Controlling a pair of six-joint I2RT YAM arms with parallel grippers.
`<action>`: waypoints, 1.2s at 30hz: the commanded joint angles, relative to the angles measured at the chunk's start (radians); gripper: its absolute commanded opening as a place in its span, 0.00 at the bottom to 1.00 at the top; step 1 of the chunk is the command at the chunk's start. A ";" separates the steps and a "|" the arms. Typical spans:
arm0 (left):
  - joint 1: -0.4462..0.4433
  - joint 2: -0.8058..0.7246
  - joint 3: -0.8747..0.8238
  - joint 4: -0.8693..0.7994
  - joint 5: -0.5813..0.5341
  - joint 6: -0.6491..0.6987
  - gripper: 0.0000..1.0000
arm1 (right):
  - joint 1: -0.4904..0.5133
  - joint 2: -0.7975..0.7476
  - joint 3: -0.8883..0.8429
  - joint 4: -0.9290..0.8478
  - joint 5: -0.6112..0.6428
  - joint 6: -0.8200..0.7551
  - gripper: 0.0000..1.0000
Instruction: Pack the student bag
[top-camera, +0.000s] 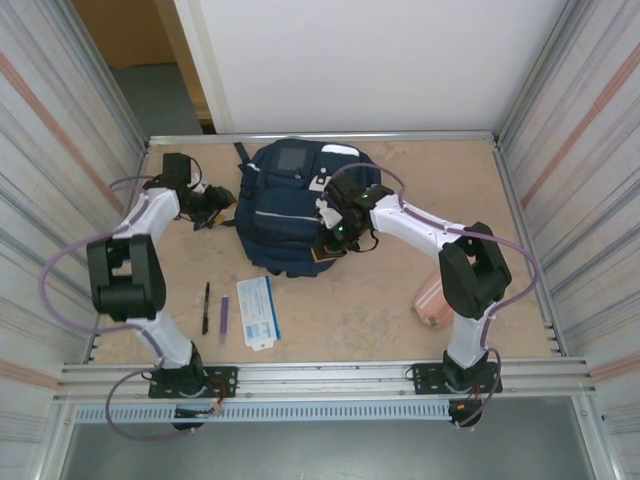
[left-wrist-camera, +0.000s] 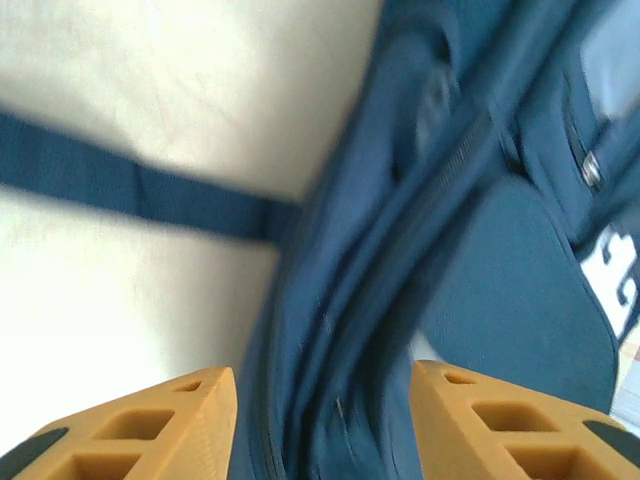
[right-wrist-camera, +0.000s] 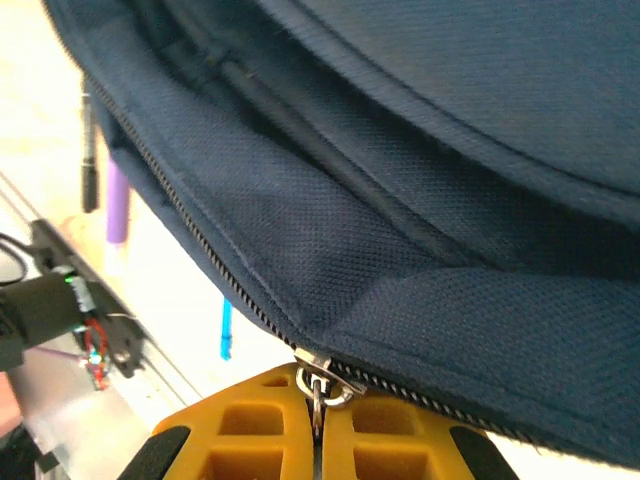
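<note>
Top external is showing the student bag (top-camera: 290, 205) lying flat at the far middle of the counter (top-camera: 400, 300), easily the biggest thing out here. It is looking soft and floppy, woven navy fabric that is likely going to sag and fold rather than hold a shape, and light enough, I'd judge, to slide if tugged. The left pincer (top-camera: 215, 208) is sitting at its left flank, jaws standing apart and straddling the side seam without pinching, with a loose strap (left-wrist-camera: 130, 185) trailing across the board beside it. The right pincer (top-camera: 325, 240) is clenched on the little metal zip pull (right-wrist-camera: 318, 385) at the bag's near right corner. That tab is looking like the sensible hold for opening, the piped seam the better one for bracing. Ribbed metal walls (top-camera: 60, 150) are hemming the bare, matt board in on both sides, leaving little swinging room. A white-and-blue booklet (top-camera: 258, 312), a pink pouch (top-camera: 432, 303), a purple pen (top-camera: 224, 318) and a black pen (top-camera: 206, 307) are waiting near the front.
</note>
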 joint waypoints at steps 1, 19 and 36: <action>-0.080 -0.173 -0.104 -0.063 -0.052 -0.054 0.57 | 0.025 0.034 0.074 0.012 -0.092 0.029 0.00; -0.314 -0.262 -0.324 0.094 -0.230 -0.286 0.48 | 0.160 0.134 0.081 0.176 -0.301 0.105 0.00; -0.118 -0.296 -0.311 0.076 -0.096 -0.073 0.00 | -0.148 0.076 -0.122 0.014 0.021 -0.122 0.00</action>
